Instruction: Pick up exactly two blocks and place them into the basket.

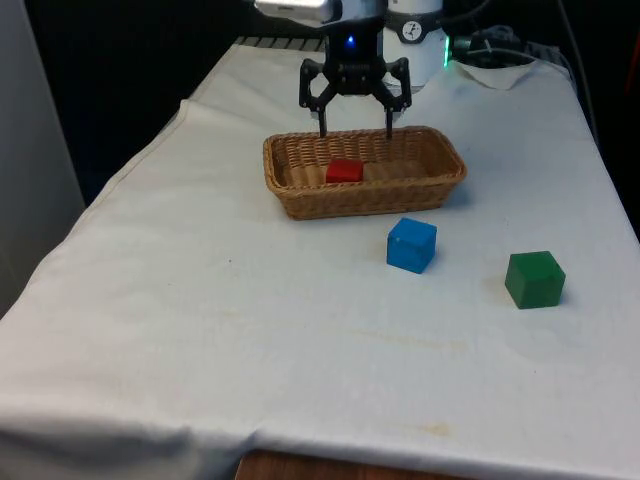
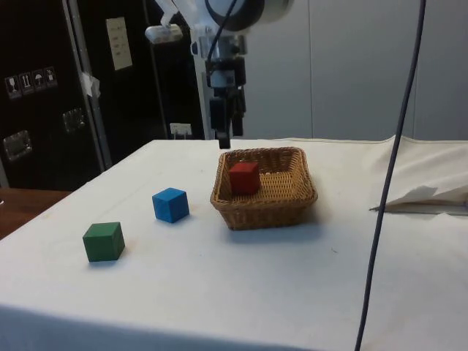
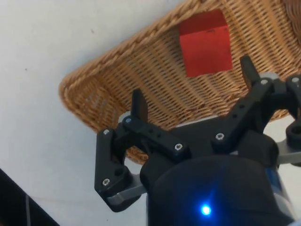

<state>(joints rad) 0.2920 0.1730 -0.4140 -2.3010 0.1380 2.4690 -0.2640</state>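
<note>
The gripper (image 1: pixel 356 132) hung over the near side of the wicker basket (image 1: pixel 300 200), its fingers spread wide and holding nothing. A red block (image 1: pixel 344 171) lay inside the basket, seemingly tilted. On the cloth nearer the camera sat a blue block (image 1: pixel 411 245) and, to the front view's right, a green block (image 1: pixel 534 279).
</note>
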